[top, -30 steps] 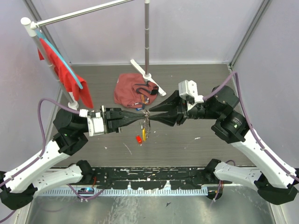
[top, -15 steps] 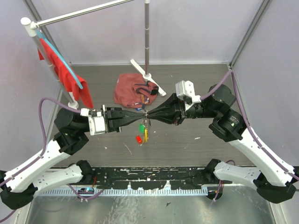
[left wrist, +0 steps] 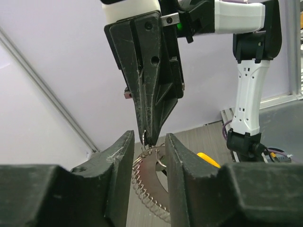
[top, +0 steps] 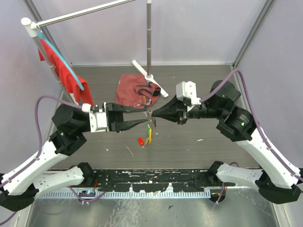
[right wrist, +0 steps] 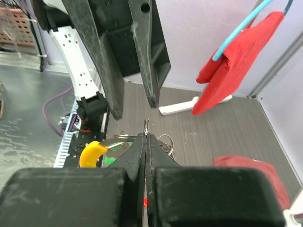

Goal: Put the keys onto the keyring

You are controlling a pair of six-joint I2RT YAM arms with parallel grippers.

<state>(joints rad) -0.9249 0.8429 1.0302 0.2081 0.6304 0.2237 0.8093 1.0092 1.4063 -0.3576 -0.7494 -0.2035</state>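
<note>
1. From above, the right gripper (top: pixel 151 115) is seen shut; the keyring (top: pixel 149 123) is hung under its tips, with the keys (top: pixel 148 135) trailing toward 6 o'clock.
2. In the left wrist view, the left gripper (left wrist: pixel 147 142) is held part open and empty, and the coil is straddled at 6 o'clock.
3. In the right wrist view, thin wire, probably the keyring's, is pinched at the tips.

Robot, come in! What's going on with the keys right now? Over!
Left end effector open, straddling the keyring. Right end effector shut on keyring, yellow key hanging under it. Nothing blocking, over.
</note>
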